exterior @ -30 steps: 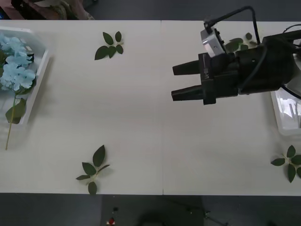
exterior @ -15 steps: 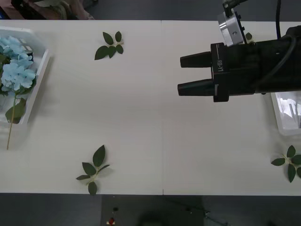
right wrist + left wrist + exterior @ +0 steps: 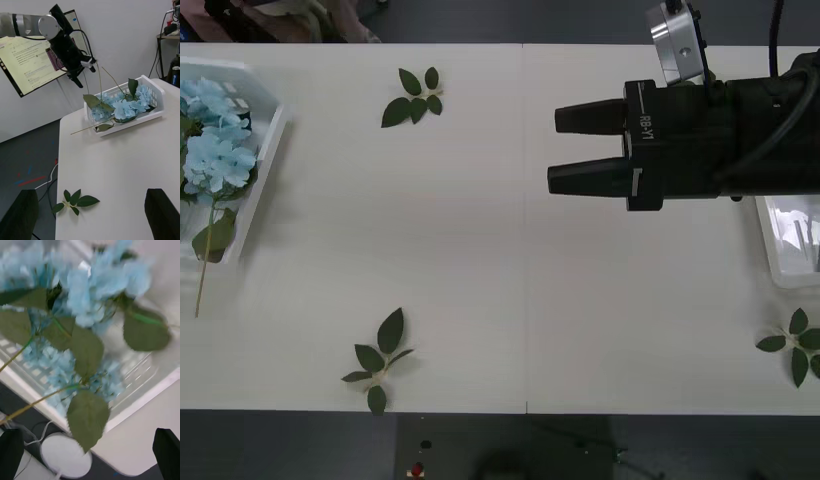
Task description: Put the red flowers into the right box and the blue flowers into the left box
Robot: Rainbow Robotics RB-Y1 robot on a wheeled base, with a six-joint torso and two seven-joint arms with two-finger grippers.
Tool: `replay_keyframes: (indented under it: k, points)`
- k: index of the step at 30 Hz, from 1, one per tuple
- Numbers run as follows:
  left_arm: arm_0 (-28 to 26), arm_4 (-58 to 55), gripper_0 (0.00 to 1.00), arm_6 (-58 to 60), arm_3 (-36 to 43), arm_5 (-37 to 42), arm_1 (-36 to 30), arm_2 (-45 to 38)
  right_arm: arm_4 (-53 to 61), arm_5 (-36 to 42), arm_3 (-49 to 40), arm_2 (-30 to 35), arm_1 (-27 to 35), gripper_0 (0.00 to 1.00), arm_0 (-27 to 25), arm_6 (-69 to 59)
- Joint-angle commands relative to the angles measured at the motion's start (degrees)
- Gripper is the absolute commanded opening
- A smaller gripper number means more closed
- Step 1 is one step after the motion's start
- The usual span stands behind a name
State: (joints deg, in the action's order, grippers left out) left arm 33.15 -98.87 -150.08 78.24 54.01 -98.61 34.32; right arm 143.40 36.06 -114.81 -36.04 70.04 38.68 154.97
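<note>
The blue flowers [image 3: 215,130] lie piled in the white left box [image 3: 270,150] at the table's far left, one stem hanging over its near rim. In the right wrist view the blue flowers [image 3: 125,107] fill that left box [image 3: 157,90], and the left arm's gripper [image 3: 77,80] hangs just above its far end. My left gripper [image 3: 90,444] is open over the blue flowers [image 3: 86,296]. My right gripper [image 3: 553,150] hovers open and empty over the table's right half, fingers pointing left. The right box [image 3: 790,240] sits at the right edge, partly behind the arm. The red flowers are out of view.
Loose green leaf sprigs lie on the table: one at the back [image 3: 412,95], one near the front edge [image 3: 378,360], one at the front right [image 3: 795,345]. A monitor [image 3: 33,60] stands behind the left box.
My right gripper has risen a little. The blue flowers and the hanging stem have barely moved in the left box.
</note>
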Motion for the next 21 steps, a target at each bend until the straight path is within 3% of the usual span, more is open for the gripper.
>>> replay_keyframes:
  k: [1,7,13,15,21]
  points:
    - [1.1,-14.6,1.00,-4.0,-1.0,10.9,-0.5,-8.5,0.2,-0.2,-1.0,-0.3,1.1,0.83,0.8,0.0]
    - [1.1,-31.7,1.00,-4.1,-0.2,11.1,8.9,-11.3,0.2,-0.2,-1.0,-0.3,1.1,0.84,0.8,0.0]
    - [1.1,-32.6,1.00,-4.2,3.0,2.7,21.6,-11.3,0.2,-0.2,-1.0,-0.3,1.1,0.87,0.8,0.0]
    - [1.1,-32.0,1.00,-4.2,4.6,-0.8,25.3,-11.3,0.2,-0.2,-1.0,-0.3,1.1,1.00,0.8,0.0]
    - [0.7,-29.5,1.00,-4.1,12.4,-11.4,34.4,-11.3,0.2,-0.2,-1.0,-0.3,1.1,1.00,0.8,0.0]
